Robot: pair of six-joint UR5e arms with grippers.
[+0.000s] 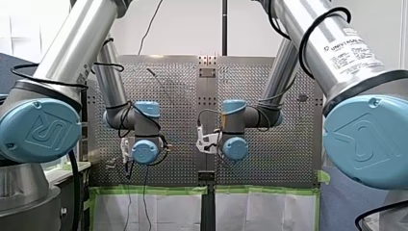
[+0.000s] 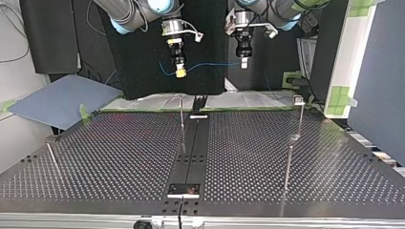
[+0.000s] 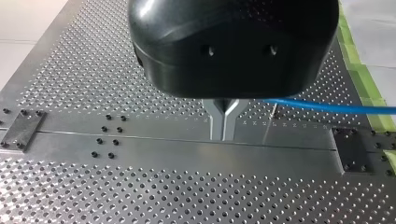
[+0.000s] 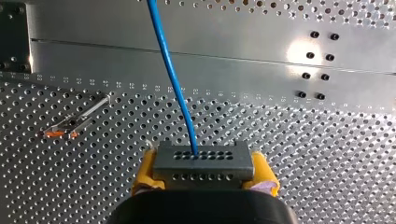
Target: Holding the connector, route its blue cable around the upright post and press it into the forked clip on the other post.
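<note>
Over perforated table point(image 4: 327, 163), right pincer point(image 4: 204, 173) clamps grey holed connector point(image 4: 203, 161); left pincer point(image 3: 225, 127) pinches its blue cable point(image 4: 173, 79).

Robotics lab: 2 industrial arms point(image 1: 72, 48), perforated metal table point(image 2: 119, 157), green masking tape point(image 1: 144, 191).

Right wrist view: the black body of my right gripper point(image 4: 203, 173) covers the lower edge of the connector point(image 4: 202, 161). The blue cable point(image 4: 173, 79) runs ahead from the connector, cut off at the frame edge. Left wrist view: the body of my left gripper point(image 3: 223, 127) hides where the cable reaches its fingers point(image 3: 215, 122). Top view: the clip point(image 2: 298, 99) on the post point(image 2: 301, 121) far from the connector is too small to read.
</note>
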